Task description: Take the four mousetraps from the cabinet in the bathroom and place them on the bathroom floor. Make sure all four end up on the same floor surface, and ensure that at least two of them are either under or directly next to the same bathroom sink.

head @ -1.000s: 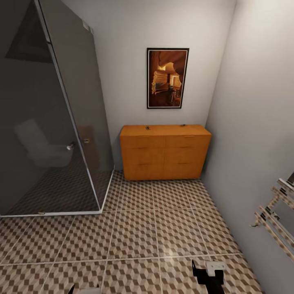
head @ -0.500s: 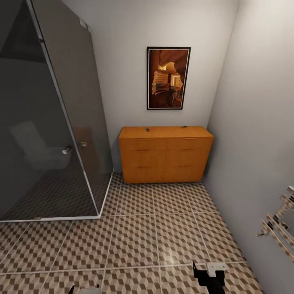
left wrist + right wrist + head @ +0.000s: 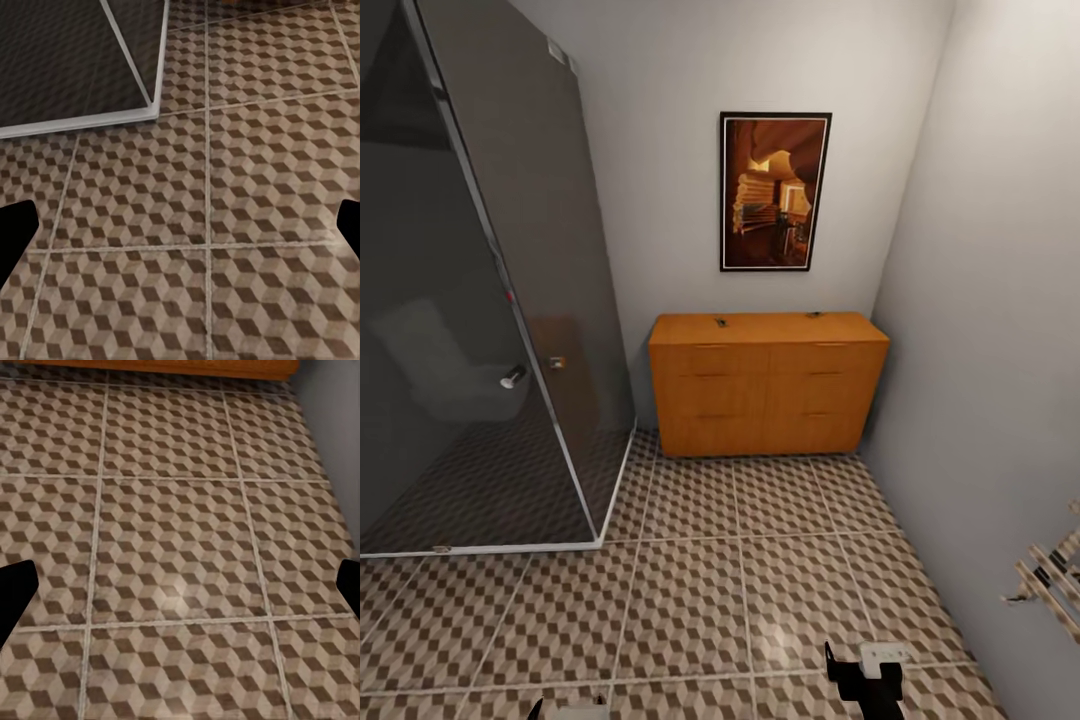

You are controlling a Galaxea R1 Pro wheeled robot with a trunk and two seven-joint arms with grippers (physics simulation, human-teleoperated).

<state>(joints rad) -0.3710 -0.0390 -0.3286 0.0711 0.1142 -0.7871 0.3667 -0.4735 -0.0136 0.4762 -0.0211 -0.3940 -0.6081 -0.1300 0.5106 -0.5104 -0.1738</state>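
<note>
The orange-brown cabinet [image 3: 765, 395] stands against the far wall, its drawers closed. On its flat top lie two tiny dark objects, one near the left [image 3: 721, 322] and one near the right [image 3: 815, 314]; they look like mousetraps but are too small to be sure. Cube-patterned floor tiles [image 3: 690, 590] stretch from me to the cabinet. My right gripper [image 3: 865, 678] hangs low over the floor at the head view's lower edge, and the left gripper [image 3: 570, 710] barely peeks in beside it. Both wrist views look down on bare tiles, with the left gripper [image 3: 180, 240] and right gripper [image 3: 180, 600] open and empty. The sink is out of view.
A dark glass shower enclosure [image 3: 490, 300] takes up the left side, its metal base rail [image 3: 90, 124] running along the floor. A grey wall [image 3: 1000, 350] closes the right, with a towel rail [image 3: 1050, 580] sticking out low. A framed picture [image 3: 773, 190] hangs above the cabinet.
The whole head view has shifted: the cabinet sits slightly larger and lower, and the towel rail has slid toward the right edge, so the camera has moved forward. Both grippers stay open.
</note>
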